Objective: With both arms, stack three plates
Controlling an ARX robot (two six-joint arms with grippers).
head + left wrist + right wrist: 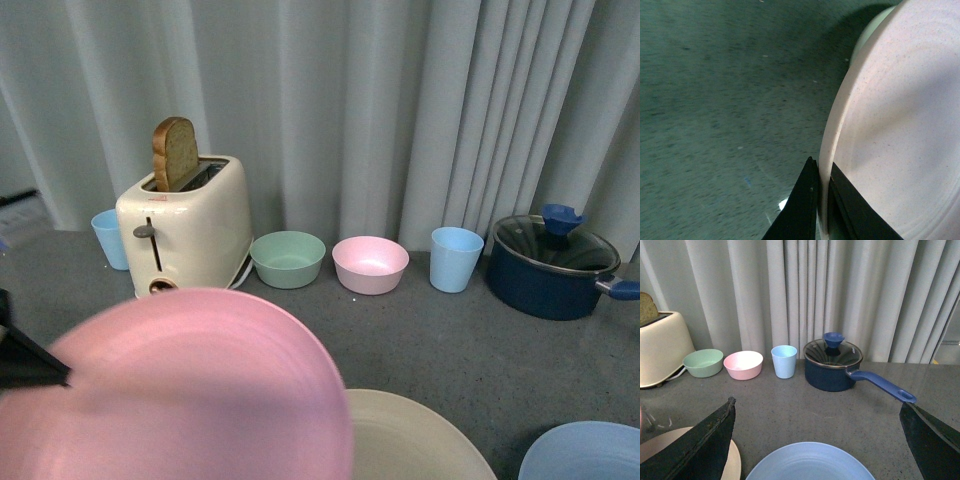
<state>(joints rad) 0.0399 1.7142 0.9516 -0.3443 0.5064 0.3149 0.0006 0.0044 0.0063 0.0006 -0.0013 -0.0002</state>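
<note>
My left gripper is shut on the rim of the pink plate, which hangs lifted and blurred at the front left; in the left wrist view the pink plate fills the right side. The gripper shows as a black tip at the plate's left edge. The beige-cream plate lies on the table, partly under the pink one. The light blue plate lies at the front right. My right gripper is open and empty just above the blue plate, with the cream plate beside it.
Along the curtain stand a cream toaster with toast, a blue cup, a green bowl, a pink bowl, another blue cup and a dark blue lidded pot with its handle pointing right.
</note>
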